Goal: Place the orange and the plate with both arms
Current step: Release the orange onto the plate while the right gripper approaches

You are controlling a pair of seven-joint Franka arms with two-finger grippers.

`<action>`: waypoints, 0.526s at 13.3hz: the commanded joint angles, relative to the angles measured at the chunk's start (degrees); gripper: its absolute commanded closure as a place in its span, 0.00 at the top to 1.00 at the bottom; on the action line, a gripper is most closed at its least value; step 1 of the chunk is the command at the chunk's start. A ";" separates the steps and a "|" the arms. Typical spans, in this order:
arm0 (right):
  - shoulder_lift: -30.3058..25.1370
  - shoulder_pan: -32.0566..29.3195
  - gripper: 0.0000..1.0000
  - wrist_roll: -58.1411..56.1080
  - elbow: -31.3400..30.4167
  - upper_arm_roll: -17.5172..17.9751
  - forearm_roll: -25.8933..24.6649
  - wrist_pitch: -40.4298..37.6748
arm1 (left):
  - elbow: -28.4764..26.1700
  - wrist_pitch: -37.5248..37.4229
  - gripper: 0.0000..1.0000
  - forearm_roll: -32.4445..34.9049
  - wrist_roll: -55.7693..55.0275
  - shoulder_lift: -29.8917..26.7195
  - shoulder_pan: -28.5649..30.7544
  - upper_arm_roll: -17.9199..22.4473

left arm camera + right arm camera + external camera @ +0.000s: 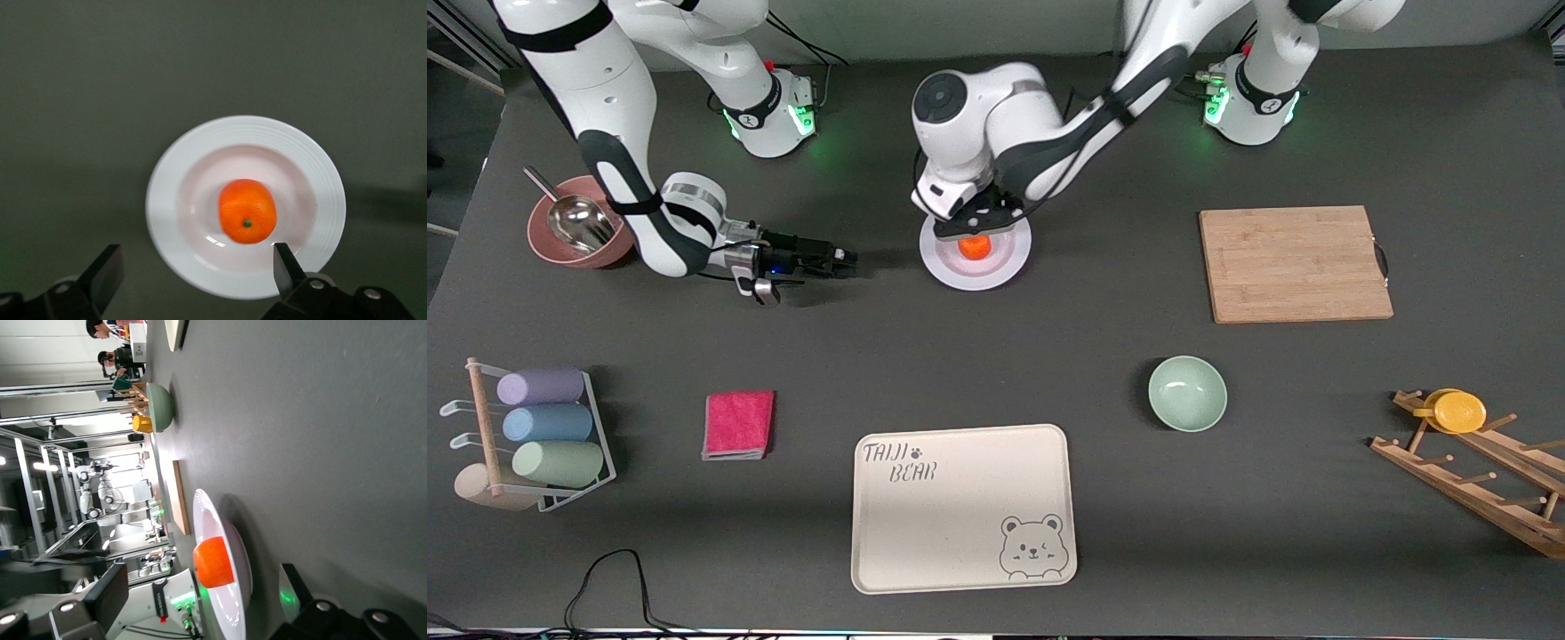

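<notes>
On the dark desk (pixel 1049 356) the plate (pixel 996 267) lies under the left arm's end, the orange (pixel 975 247) in its shallow centre. The left hand (pixel 971 216) hangs right above the orange, fingers spread, holding nothing. The right hand (pixel 843 260) sits low beside the plate, fingers apart and empty.

bright-orange orange (pixel 247 211), pale plate (pixel 327 200) – glossy

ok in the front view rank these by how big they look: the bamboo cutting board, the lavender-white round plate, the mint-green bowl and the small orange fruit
Largest to smallest:
1. bamboo cutting board
2. lavender-white round plate, partly hidden under the left gripper
3. mint-green bowl
4. small orange fruit, on the plate
</notes>
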 commanded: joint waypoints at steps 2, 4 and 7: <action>-0.69 6.64 1.00 -3.19 -1.55 -0.66 7.93 2.72 | -2.45 -10.86 1.00 -12.37 15.99 -16.85 14.34 -2.00; -0.34 9.97 1.00 -5.13 -1.73 -0.57 12.31 3.70 | -2.54 -16.66 1.00 -15.64 25.48 -24.07 22.51 -1.73; 1.59 15.24 1.00 -8.38 -1.73 -0.57 19.61 3.79 | -2.27 -22.91 1.00 -18.29 41.74 -29.45 37.00 -1.56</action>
